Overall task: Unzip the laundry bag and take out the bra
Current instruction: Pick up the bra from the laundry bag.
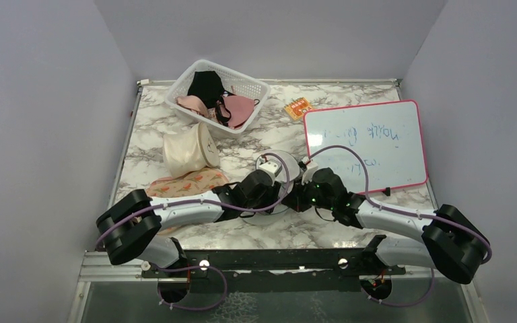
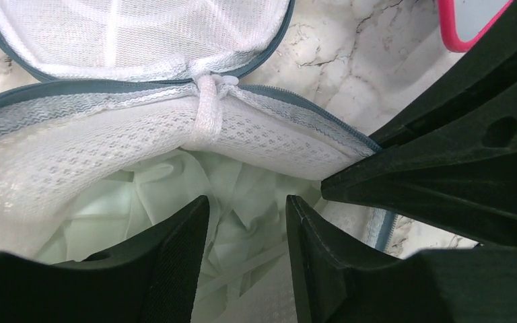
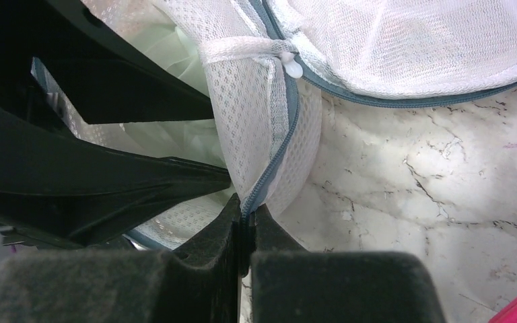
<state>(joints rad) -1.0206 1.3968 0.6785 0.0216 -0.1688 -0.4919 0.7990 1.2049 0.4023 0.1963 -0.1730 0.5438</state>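
The round white mesh laundry bag (image 1: 285, 161) lies at the table's middle, mostly hidden under both grippers. In the left wrist view its lid (image 2: 134, 33) is flipped back and the side wall (image 2: 108, 148) stands open. The pale green bra (image 2: 242, 182) lies crumpled inside. My left gripper (image 2: 248, 215) is open, its fingers (image 2: 182, 256) reaching into the bag on either side of bra fabric. My right gripper (image 3: 246, 219) is shut on the bag's zip edge (image 3: 269, 175), holding the wall up; the bra (image 3: 175, 60) shows behind it.
A white basket (image 1: 249, 86) with several bras stands at the back. A cream cylindrical bag (image 1: 190, 151) and a flat peach floral pouch (image 1: 188, 182) lie to the left. A pink-framed whiteboard (image 1: 365, 145) and an orange pack (image 1: 299, 108) lie to the right.
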